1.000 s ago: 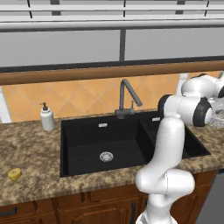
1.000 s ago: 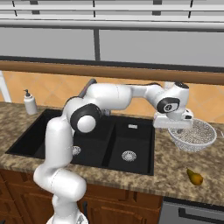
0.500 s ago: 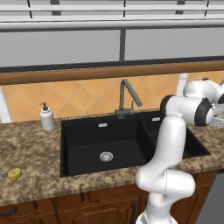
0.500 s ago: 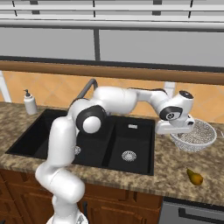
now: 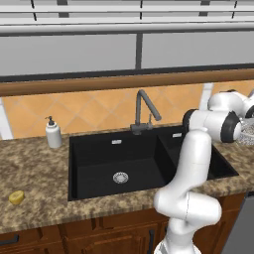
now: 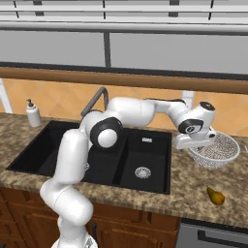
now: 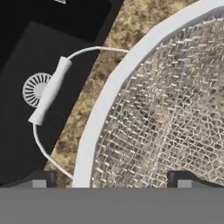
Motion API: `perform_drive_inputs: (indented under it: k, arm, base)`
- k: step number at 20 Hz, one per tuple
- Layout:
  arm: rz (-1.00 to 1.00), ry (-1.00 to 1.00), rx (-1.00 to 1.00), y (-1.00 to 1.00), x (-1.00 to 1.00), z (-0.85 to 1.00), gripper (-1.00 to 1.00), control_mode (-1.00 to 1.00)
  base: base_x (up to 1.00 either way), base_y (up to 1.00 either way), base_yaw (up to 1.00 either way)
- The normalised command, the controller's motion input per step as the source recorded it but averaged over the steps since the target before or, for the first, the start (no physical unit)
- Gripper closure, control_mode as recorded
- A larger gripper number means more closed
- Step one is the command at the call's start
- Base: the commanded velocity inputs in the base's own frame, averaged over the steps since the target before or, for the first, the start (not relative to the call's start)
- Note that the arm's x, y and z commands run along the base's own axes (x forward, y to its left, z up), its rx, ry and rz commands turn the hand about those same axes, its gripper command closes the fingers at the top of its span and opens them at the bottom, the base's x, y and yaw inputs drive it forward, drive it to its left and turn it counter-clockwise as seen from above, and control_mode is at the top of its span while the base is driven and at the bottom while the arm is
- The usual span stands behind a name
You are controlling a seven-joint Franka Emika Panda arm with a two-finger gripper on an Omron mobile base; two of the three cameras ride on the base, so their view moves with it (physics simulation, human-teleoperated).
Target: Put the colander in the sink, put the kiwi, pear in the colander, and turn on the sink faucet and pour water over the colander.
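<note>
The colander (image 7: 166, 109) sits empty on the worktop (image 6: 193, 186) beside the sink (image 6: 145, 160), my fingers (image 7: 111, 180) wide open astride its rim.

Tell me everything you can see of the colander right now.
The colander is a round whitish-grey wire-mesh bowl with a solid pale rim and a thin wire loop handle carrying a white grip. It sits upright on the granite counter just right of the sink, its handle overhanging the small basin. It looks empty. The gripper is open, its tips straddling the rim beside the handle; I cannot tell whether they touch it.
</note>
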Motion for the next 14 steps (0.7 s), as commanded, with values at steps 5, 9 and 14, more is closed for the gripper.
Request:
perform_drive_inputs:
  k: [5, 9, 14]
  arm:
    - [0.03, -0.01, -0.02, 0.0, 0.0, -0.34, 1.0, -1.0]
    - [0.0, -0.01, 0.0, 0.0, 0.0, 0.0, 1.0, -1.0]
    - [-0.01, -0.04, 0.0, 0.07, -0.08, 0.22, 1.0, -1.0]
  base:
    - [0.0, 0.0, 0.0]
    - [0.0, 0.0, 0.0]
    - [0.0, 0.0, 0.0]
